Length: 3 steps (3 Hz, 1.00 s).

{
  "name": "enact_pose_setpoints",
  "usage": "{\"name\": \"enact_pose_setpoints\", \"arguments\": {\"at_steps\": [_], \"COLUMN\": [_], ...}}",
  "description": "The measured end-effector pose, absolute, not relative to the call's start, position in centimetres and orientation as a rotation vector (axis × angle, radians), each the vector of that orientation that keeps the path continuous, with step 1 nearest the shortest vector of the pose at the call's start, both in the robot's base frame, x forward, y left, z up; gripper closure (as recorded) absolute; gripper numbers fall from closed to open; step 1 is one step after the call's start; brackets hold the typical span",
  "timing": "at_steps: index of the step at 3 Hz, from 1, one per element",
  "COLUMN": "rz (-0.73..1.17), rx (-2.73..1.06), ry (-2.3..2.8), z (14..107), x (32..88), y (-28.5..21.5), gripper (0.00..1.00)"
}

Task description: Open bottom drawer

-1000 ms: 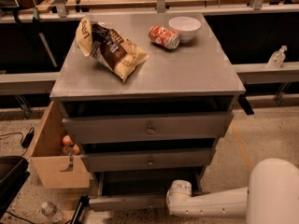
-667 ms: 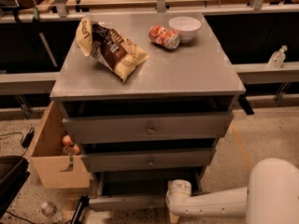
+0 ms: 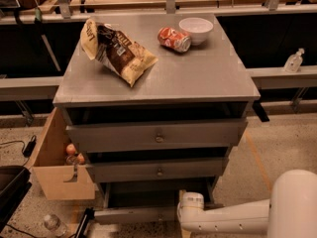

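The grey cabinet (image 3: pixel 198 76) fills the middle of the view, and everything below is placed from it. The white arm (image 3: pixel 237 222) reaches in from the cabinet's lower right, low by the floor. Its tip and the claw (image 3: pixel 188 207) sit at the right end of the cabinet's lowest front. Against a second ago, the arm has shifted slightly to the right but the drawer has not visibly moved, so I judge the pull is paused or very slow rather than finished. The claw is released and not grasping anything. The bottom drawer (image 3: pixel 133 214) is at the cabinet's foot, its narrow grey front standing forward of the two fronts above. A dark gap between it and the cabinet body shows it is already partly out, though how far it can still run is unclear. Its knob cannot be made out. The top drawer (image 3: pixel 156 135) and the middle drawer (image 3: pixel 158 170) each show a small centre knob and stand a little proud of the frame. A cardboard box (image 3: pixel 54 180) leans against the cabinet's left side. On the worktop lie a crumpled snack bag (image 3: pixel 119 53) towards the left, then a white bowl (image 3: pixel 196 29) at the back right. A red can (image 3: pixel 174 38) lies on its side just beside the bowl.
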<state>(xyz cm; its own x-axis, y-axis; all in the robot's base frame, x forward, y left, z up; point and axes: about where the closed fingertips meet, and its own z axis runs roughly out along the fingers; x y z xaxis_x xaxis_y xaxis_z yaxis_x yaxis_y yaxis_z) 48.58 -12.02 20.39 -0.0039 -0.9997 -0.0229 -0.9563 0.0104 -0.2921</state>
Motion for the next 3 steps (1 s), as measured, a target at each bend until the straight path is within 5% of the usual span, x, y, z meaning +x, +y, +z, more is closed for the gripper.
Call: {"name": "enact_pose_setpoints", "arguments": {"at_steps": [3], "rz": [-0.579], "rx": [-2.062], "ry": [1.932], "z": [30.5], "x": [48.8], "y": [-13.3], "gripper": [0.64]}}
